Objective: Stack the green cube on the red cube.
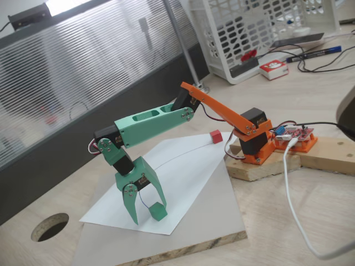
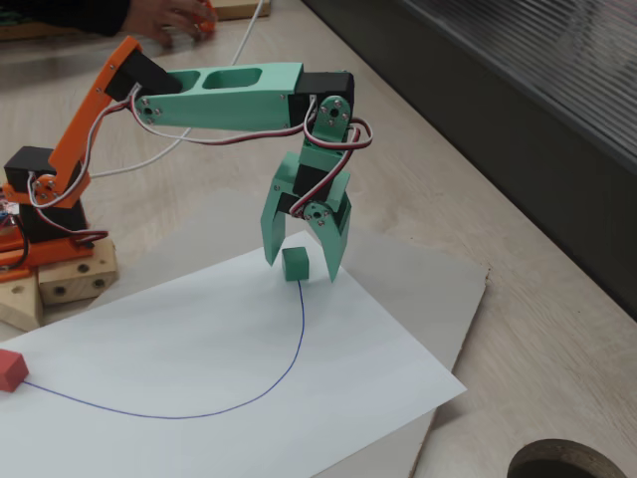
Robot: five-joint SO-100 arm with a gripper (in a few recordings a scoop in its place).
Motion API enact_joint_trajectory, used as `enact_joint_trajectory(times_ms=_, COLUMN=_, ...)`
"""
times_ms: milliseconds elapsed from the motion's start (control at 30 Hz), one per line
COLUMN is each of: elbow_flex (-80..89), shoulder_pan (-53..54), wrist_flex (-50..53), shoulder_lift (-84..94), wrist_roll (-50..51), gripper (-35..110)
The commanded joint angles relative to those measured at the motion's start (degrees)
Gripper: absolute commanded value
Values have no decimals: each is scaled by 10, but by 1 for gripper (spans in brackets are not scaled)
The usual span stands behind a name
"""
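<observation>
Early stage: my fingers hang spread around the green cube, not yet gripping it.
The green cube sits on white paper; the red cube waits well apart, bare; lifting and stacking remain.

A light wooden table is carrying a grey board; a white paper sheet is lying on it, bearing the green cube and the red cube at opposite ends.
</observation>
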Motion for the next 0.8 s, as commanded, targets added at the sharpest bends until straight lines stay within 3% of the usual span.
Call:
enact_joint_trajectory(times_ms=0, elbow_flex=-9, shoulder_pan=-5, wrist_flex=3, shoulder_lift=7, wrist_roll=6, gripper=53)
enact_joint_trajectory(times_ms=767, elbow_flex=-4, shoulder_pan=-6, wrist_flex=2, shoulder_lift=7, wrist_roll=6, gripper=53)
